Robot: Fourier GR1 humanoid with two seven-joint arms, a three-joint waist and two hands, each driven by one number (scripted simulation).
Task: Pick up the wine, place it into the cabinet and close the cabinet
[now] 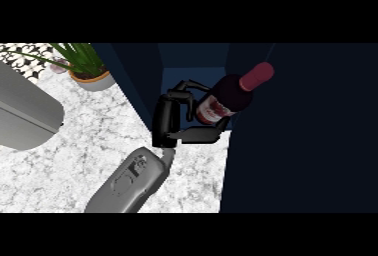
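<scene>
The wine bottle (235, 95) is dark, with a red cap and a pale label. It is tilted, its neck toward the upper right, at the mouth of the dark blue cabinet (177, 72). My left hand (166, 120) is shut on the bottle's lower body from the left: fingers curl over its far side and the thumb under its near side. The grey forearm rises from the lower edge. The cabinet door (303, 150) stands open as a wide dark panel on the right. My right hand shows nowhere.
The marble counter (74, 160) fills the lower left. A potted green plant (90, 77) stands at the back left beside the cabinet's side wall. A large grey rounded appliance (26, 117) sits at the left edge.
</scene>
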